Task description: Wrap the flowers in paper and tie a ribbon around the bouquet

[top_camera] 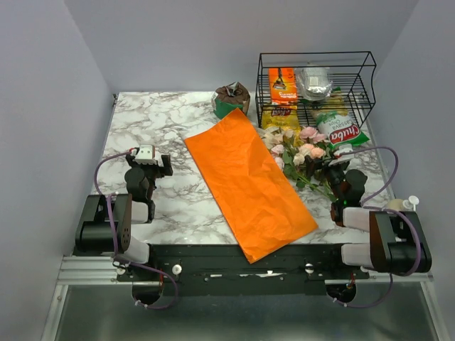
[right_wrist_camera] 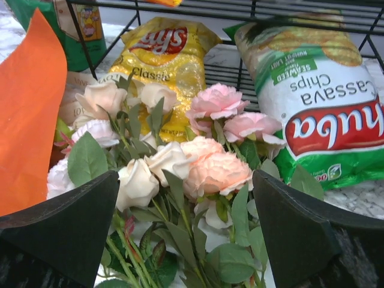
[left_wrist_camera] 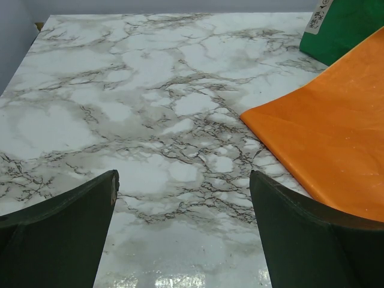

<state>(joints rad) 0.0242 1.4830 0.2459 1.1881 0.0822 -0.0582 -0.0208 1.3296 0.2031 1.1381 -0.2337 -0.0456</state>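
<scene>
**A:** Left gripper (left_wrist_camera: 183, 180)?
**B:** Jaws spread wide, nothing between them. White-and-grey marble tabletop (left_wrist_camera: 120, 90) below. A corner of the large bright orange sheet of crinkled paper (left_wrist_camera: 330, 138) shows at the right of its wrist frame.

**A:** Paper, overhead view?
**B:** Flat, on a diagonal from upper centre to lower centre-right. Lowest corner pokes past the table's near edge.

**A:** Flowers?
**B:** Small bunch of pale pink and cream roses with green leaves (right_wrist_camera: 198, 168), right of centre, just beside the paper's right long edge. Heads point up-frame, stems trail to lower right. Shiny yellow Lay's crisp bag (right_wrist_camera: 165, 54) and white-and-green cassava chips bag (right_wrist_camera: 324, 120) lie close behind, at the black wire basket (top_camera: 371, 78).

**A:** Right gripper (right_wrist_camera: 185, 180)?
**B:** Wide open over the leafy stems, holding nothing. Contact: cannot tell.
</scene>
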